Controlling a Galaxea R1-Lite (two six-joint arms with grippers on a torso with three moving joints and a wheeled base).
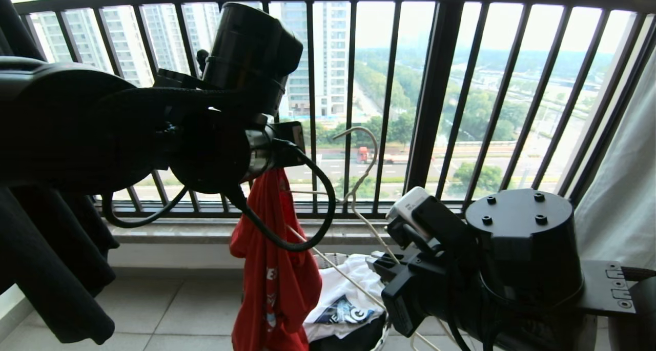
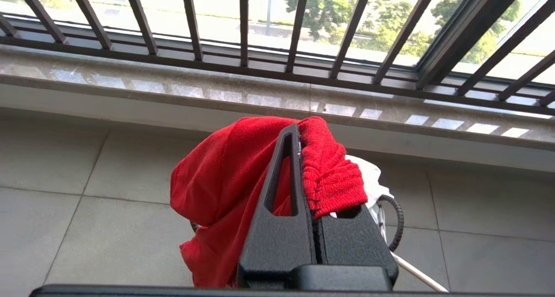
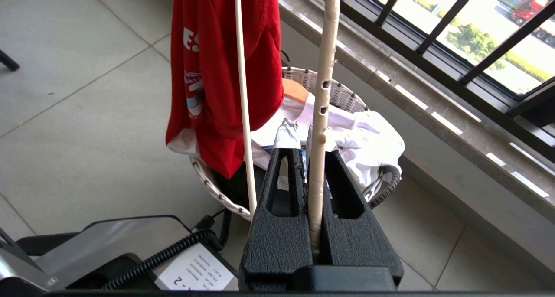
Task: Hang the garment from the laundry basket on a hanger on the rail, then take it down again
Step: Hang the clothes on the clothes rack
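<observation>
- Garment (image 1: 277, 269): a red T-shirt, hanging bunched from the left gripper (image 2: 299, 158), which is clamped on its knitted collar above the laundry basket (image 3: 381, 188).
- Right gripper (image 3: 314, 158) is closed on one arm of the cream hanger (image 1: 359, 187), held just beside the shirt.
- Risk: the collar is pinched closed, so the hanger's shoulder may snag rather than thread in; the thin wire could also twist in the grip.

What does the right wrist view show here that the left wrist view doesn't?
Only the right wrist view: the right gripper shut on the hanger, and the white lettering on the garment.
Only the left wrist view: the left gripper shut on a bunched fold of the garment, holding it up.
Both: the red garment, the laundry basket below it, the tiled floor and the window railing.
</observation>
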